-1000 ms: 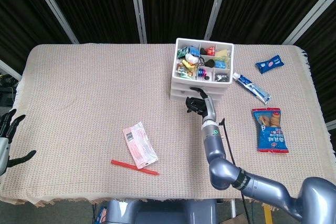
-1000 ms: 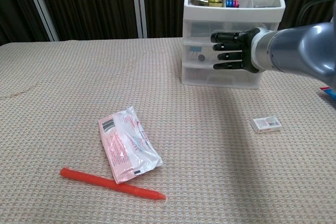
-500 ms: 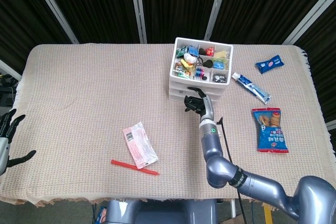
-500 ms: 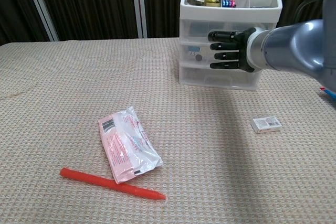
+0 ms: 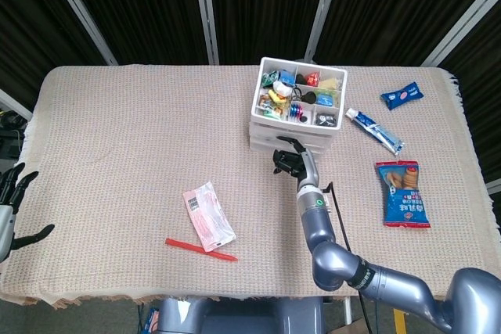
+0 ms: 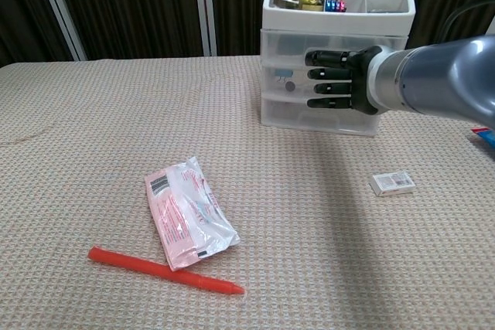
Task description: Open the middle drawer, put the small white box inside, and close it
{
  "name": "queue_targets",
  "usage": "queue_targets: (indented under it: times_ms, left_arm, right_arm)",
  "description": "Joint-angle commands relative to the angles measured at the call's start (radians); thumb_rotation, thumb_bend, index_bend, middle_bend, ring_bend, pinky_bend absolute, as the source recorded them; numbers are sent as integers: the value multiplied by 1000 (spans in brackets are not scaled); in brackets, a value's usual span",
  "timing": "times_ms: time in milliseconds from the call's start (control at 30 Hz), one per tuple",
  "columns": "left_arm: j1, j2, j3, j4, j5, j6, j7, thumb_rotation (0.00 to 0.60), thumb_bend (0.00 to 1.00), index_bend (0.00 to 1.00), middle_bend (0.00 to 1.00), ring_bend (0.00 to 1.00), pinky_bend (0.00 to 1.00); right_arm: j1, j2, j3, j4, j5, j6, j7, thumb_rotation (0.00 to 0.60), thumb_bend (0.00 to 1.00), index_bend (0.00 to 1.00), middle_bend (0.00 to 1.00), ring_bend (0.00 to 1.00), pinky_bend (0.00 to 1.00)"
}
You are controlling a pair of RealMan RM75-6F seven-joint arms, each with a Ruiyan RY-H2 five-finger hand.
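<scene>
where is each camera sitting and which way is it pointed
Head view: high above, looking steeply down on the table; shows the right hand at the drawer unit and the left hand at the left edge.
Chest view: low, looking forward at the drawer fronts; only the right hand and forearm.
Shared: drawer unit, right hand, red pen, pink packet.

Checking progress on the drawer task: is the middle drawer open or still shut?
Shut, as far as shows: in the chest view the middle drawer sits flush with those above and below, right hand at its front.
</scene>
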Motion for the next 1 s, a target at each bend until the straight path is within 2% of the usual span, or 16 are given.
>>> queue_targets:
  times_ms: [33, 700, 1000]
  left_arm:
    - [0, 0, 1, 0, 1, 0, 1, 600, 58, 112, 0, 0, 0]
    - [3, -8, 0, 4, 7, 12, 15, 600, 59, 111, 0, 0, 0]
    - [5, -13, -1, 9, 9, 19, 25, 600, 60, 115, 0, 0, 0]
  right_arm:
    - [-17, 8, -14, -33, -14, 8, 3, 600, 449, 334, 742, 726, 587]
    - [-140, 74, -133, -233, -107, 84, -5, 600, 449, 307, 721, 697, 586]
    - [-200, 100, -232, -315, -252, 193, -45, 600, 430, 253, 701, 680, 572]
